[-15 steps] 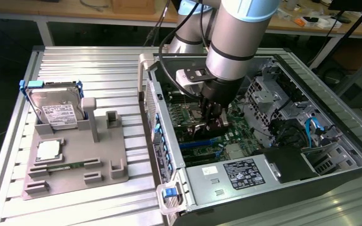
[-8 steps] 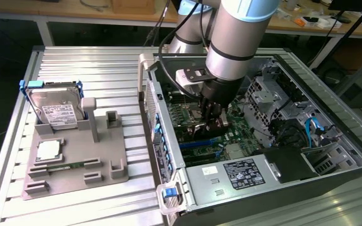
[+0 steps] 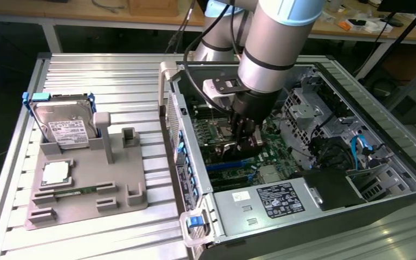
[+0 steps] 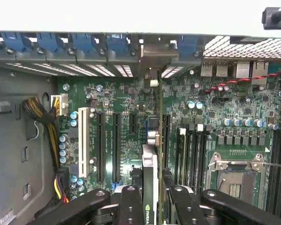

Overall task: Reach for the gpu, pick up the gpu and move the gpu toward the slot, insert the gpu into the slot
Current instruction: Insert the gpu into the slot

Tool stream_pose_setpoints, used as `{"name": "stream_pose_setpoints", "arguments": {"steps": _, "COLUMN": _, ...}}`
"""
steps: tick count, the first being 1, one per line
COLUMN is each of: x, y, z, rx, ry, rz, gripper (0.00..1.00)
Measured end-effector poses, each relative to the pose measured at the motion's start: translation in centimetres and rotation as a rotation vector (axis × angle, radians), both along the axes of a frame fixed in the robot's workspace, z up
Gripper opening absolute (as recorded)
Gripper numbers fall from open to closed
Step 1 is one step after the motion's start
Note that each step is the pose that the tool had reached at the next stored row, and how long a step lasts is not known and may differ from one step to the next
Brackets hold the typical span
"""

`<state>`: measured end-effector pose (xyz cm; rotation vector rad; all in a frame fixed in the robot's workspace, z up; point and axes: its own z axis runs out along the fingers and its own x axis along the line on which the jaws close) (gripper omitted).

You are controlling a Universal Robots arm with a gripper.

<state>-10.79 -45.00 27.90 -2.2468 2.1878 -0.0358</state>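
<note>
gripper: the gripper (image 4: 154,190) is clamping the gpu (image 4: 149,164) between its two black fingers (image 4: 131,206), one pressing on each face of the card, so i am reading it as closed on the card.
arm: in the exterior view i am watching the gripper (image 3: 242,138) reaching down into the open computer case (image 3: 324,208), hanging right over the motherboard (image 3: 219,135).
gpu: it is standing on edge above the green board, running from between the fingers out toward the rear wall of the case, where a row of blue clips (image 4: 51,42) is lining the wall.
gpu position: the card is sitting between the long black expansion slots (image 4: 116,145) on one side and the memory slots (image 4: 187,154) on the other, parallel to both.
seating: the card is hiding the strip of board beneath it (my wrist camera is looking straight along its top edge), so i cannot tell whether its lower edge is touching or seated in anything.
white slot: a white slot (image 4: 83,140) is lying beside the black ones, on the side away from the card.
cpu socket: the cpu socket (image 4: 234,176) is sitting past the memory slots, well apart from the card.
table: a ribbed metal table (image 3: 114,76) is carrying the case and, on the exterior view's left, a grey fixture (image 3: 85,200).
fixture: a hard drive (image 3: 67,127) is leaning upright in its holder, and a square chip (image 3: 54,172) and a green memory stick (image 3: 74,190) are lying flat, all well apart from the gripper.
</note>
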Motion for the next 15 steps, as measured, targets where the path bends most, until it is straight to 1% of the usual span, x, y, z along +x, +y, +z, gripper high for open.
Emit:
{"name": "stream_pose_setpoints", "arguments": {"steps": 2, "x": 0.06, "y": -0.22, "z": -0.01, "rx": 0.0004, "ry": 0.0085, "rz": 0.0, "gripper": 0.27}}
{"name": "stream_pose_setpoints", "arguments": {"steps": 3, "x": 0.08, "y": -0.34, "z": -0.03, "rx": 0.0004, "ry": 0.014, "rz": -0.001, "gripper": 0.27}}
{"name": "stream_pose_setpoints", "arguments": {"steps": 5, "x": 0.07, "y": -0.35, "z": -0.03, "rx": 0.0004, "ry": 0.0148, "rz": -0.002, "gripper": 0.27}}
{"name": "stream_pose_setpoints", "arguments": {"steps": 8, "x": 0.06, "y": -0.36, "z": -0.13, "rx": 0.0039, "ry": 0.0148, "rz": -0.002, "gripper": 0.27}}
{"name": "stream_pose_setpoints", "arguments": {"steps": 10, "x": 0.06, "y": -0.36, "z": -0.29, "rx": 0.0093, "ry": 0.0149, "rz": -0.002, "gripper": 0.27}}
{"name": "stream_pose_setpoints", "arguments": {"steps": 12, "x": 0.06, "y": -0.35, "z": -0.45, "rx": 0.0164, "ry": 0.0149, "rz": -0.002, "gripper": 0.27}}
{"name": "stream_pose_setpoints", "arguments": {"steps": 15, "x": 0.06, "y": -0.34, "z": -0.54, "rx": 0.0212, "ry": 0.0148, "rz": -0.002, "gripper": 0.27}}
